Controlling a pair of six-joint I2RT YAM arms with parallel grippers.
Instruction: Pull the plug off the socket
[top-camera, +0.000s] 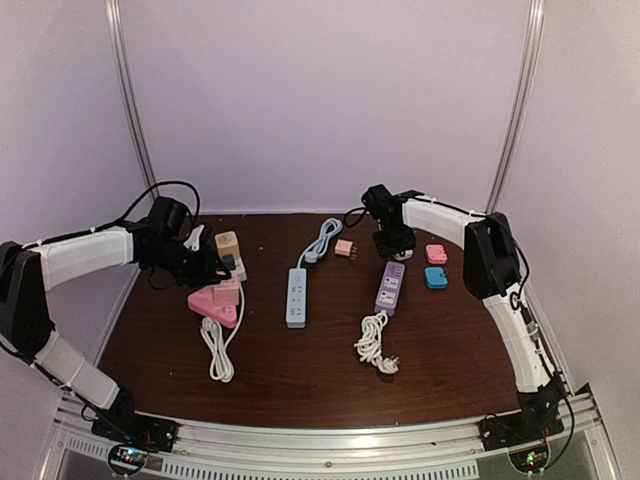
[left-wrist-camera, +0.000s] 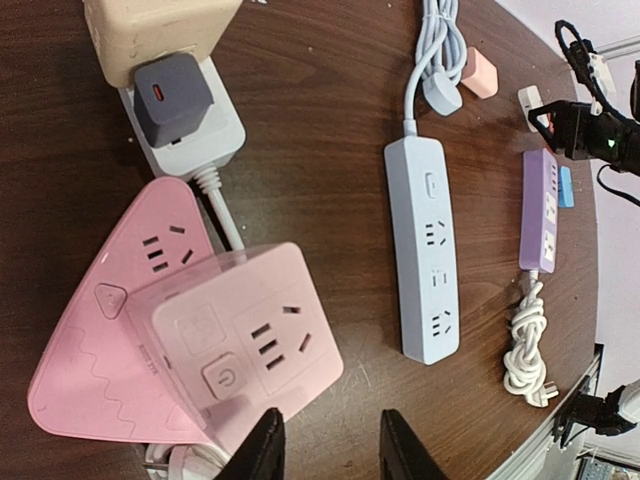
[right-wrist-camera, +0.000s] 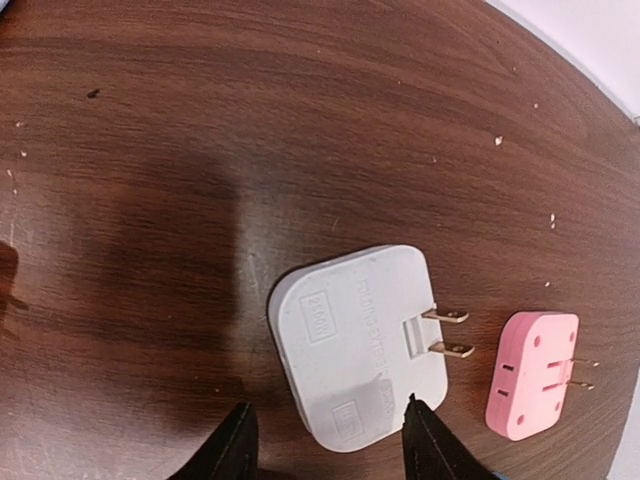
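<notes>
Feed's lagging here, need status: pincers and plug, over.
Left pincer open near pink cube socket. Right pincer open over white plug, lying loose, prongs bare. Grey charger seated in white socket.

Your bench (right-wrist-camera: 200, 120) is dark brown wood grain. At 9 o'clock in the overhead view, the pink triangular socket (left-wrist-camera: 90, 370) carries a wavy-line pattern; the cube socket (left-wrist-camera: 270, 340) is a paler pink. There too: a dark grey plug (left-wrist-camera: 168, 92), a white strip (left-wrist-camera: 215, 138), a beige block (left-wrist-camera: 150, 30). At centre, a pale blue strip (left-wrist-camera: 430, 260); toward 3 o'clock, a lilac strip (left-wrist-camera: 538, 210), a white coiled cord (left-wrist-camera: 527, 350), a pink pad (top-camera: 436, 254) and a bright blue pad (top-camera: 436, 278). Your right wrist view shows an off-white adapter (right-wrist-camera: 355, 345) with brass prongs (right-wrist-camera: 445, 316), plus a salmon-pink adapter (right-wrist-camera: 530, 375).
</notes>
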